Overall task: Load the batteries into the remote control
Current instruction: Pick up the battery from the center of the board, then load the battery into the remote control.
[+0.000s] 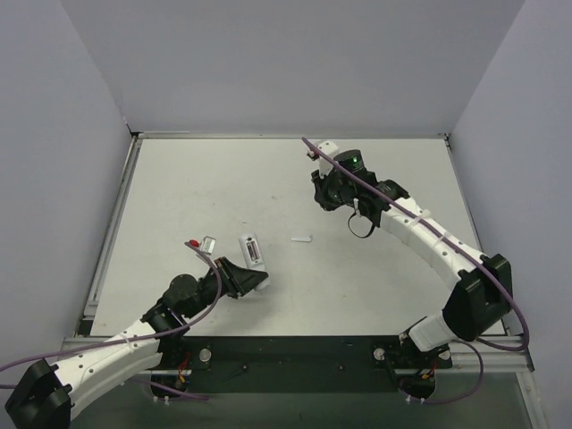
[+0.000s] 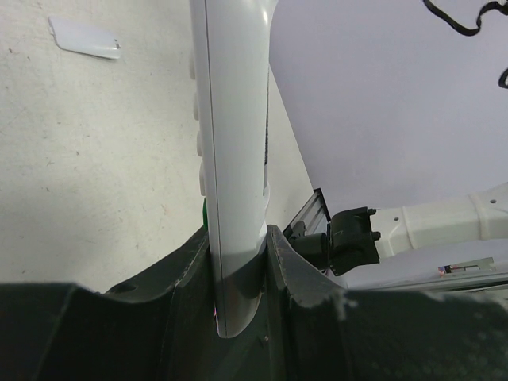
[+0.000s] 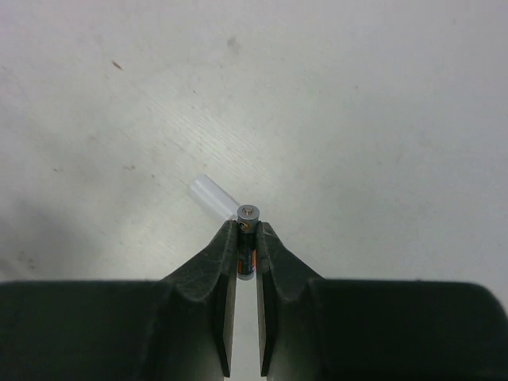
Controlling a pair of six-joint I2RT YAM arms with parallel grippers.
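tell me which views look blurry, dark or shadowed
top external: even soft light, sharp, hardly any shadow on the table; left wrist: remote very close, its lower end shaded in the dark left claw; right wrist: battery crisp, right claw almost black

Slim white plastic remote control [image 2: 234, 159]: looking smooth, glossy.
Thin dark cylindrical battery [image 3: 247, 234]: showing shiny metal end.

Left arm [image 1: 116, 344] lies low, reaching forward and to the right from its base. The left gripper [image 2: 238, 242] is clamped on the remote control [image 2: 234, 119], one jaw on either side. Right arm [image 1: 429, 237] reaches far forward and to the left with the wrist pitched down. The right gripper [image 3: 248, 232] is closed on a battery [image 3: 247, 238], pinched at the fingertips.
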